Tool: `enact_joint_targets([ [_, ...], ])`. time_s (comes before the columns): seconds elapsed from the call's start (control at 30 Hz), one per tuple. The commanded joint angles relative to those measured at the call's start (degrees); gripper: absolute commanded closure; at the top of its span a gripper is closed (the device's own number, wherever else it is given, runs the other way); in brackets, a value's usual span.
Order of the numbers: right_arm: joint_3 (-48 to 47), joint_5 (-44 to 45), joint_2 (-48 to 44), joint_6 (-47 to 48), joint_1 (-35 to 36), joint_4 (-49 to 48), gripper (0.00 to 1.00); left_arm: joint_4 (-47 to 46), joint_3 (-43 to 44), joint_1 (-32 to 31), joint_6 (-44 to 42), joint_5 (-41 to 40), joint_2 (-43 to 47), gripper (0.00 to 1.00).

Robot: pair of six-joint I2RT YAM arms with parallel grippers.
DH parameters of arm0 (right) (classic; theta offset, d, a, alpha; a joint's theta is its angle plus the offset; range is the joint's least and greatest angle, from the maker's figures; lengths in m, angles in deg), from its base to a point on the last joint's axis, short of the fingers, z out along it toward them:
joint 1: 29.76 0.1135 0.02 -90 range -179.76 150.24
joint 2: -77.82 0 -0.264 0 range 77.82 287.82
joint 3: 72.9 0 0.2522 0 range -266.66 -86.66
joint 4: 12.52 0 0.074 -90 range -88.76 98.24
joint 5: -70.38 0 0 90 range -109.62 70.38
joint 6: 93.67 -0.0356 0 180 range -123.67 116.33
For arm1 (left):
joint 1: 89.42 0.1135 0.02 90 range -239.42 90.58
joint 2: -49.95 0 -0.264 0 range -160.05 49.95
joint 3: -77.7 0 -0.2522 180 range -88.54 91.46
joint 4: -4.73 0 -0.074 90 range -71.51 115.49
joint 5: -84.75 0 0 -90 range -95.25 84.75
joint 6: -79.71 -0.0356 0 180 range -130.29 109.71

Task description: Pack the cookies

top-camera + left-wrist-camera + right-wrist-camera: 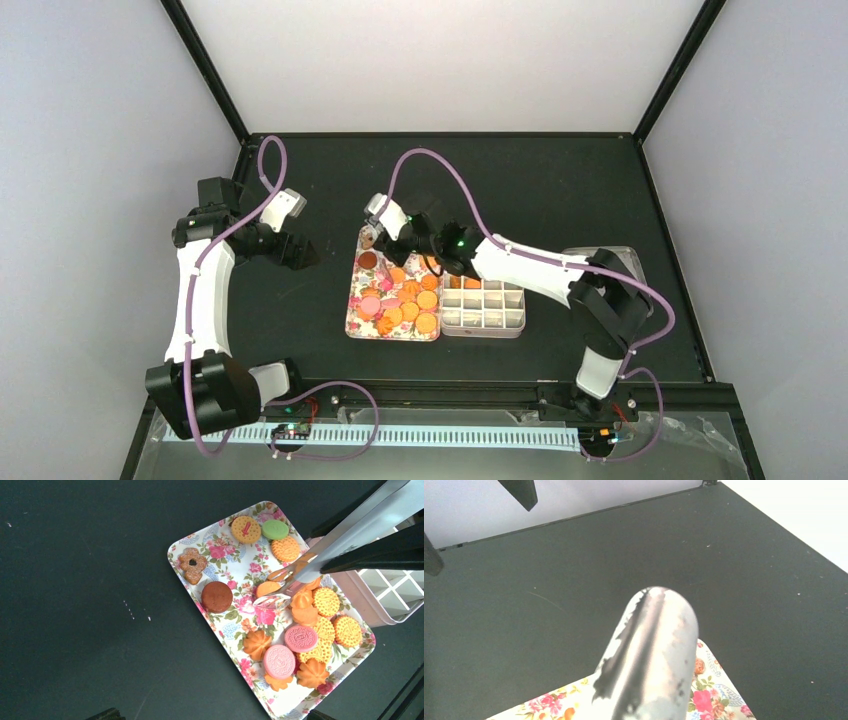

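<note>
right tool [415, 248] clamps metal tongs [350, 535], handle toward bench's [560, 190] far-left corner, tips astride one small round orange cookie [268, 588] on floral rectangular tray [225, 575]; left tool [298, 252] wide.

Over the floral tray [235, 570] of cookies [320, 630], metal tongs [350, 535] are bracketing one orange cookie [266, 587]; a white divided box [395, 590] is sitting just beside.
</note>
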Motion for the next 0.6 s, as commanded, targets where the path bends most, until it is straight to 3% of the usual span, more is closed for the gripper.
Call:
enact_joint_targets([
  [0.0,0.4,1.7,-6.2,0.1,-0.9,-2.4,0.89,1.5,2.1,0.6,-1.0,-0.1,0.8,0.02],
  [0.23,6.1,4.5,-17.5,-0.6,-4.1,0.7,0.89,0.9,2.0,0.6,-1.1,0.0,0.4,0.02],
  [0.57,22.0,14.8,-39.0,-3.9,-8.7,10.4,0.89,-1.4,0.7,0.6,-0.9,4.4,-0.8,0.02],
])
